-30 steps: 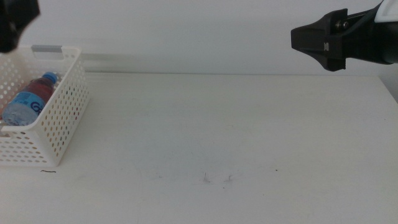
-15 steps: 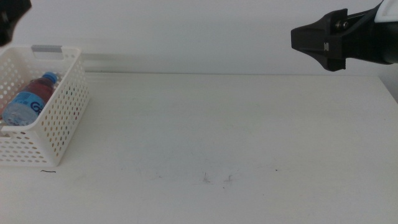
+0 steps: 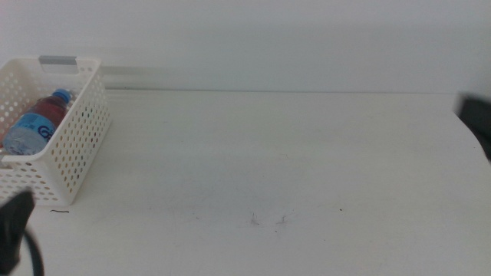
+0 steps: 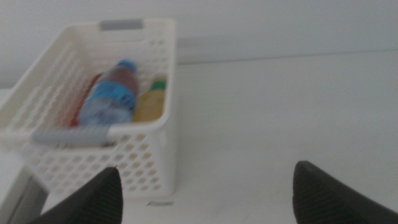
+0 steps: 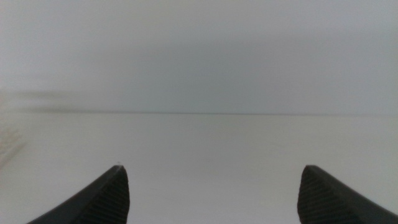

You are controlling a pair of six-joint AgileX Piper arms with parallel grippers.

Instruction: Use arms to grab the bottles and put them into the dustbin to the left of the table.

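Observation:
The white perforated dustbin [image 3: 80, 146] stands at the table's left edge. In it lie the blue-labelled water bottle [image 3: 34, 123], the yellow-liquid bottle [image 4: 149, 106] and the red can [image 4: 87, 106], which is mostly hidden behind the water bottle. The left wrist view shows the dustbin [image 4: 149, 155] and the water bottle [image 4: 112, 96] from the front. My left gripper [image 4: 205, 193] is open and empty, short of the dustbin; a dark part of that arm [image 3: 15, 226] shows at the bottom left. My right gripper [image 5: 211, 193] is open and empty over bare table, a blur at the right edge [image 3: 477, 123].
The white table [image 3: 268, 153] has a few small dark scuff marks [image 3: 268, 220] near the front. A plain wall stands behind its far edge. The dustbin has a grey strip [image 3: 57, 60] on its far rim.
The left arm has left the top left corner and now shows at the bottom left. The right gripper has drawn back from the upper right to the right edge, lower down.

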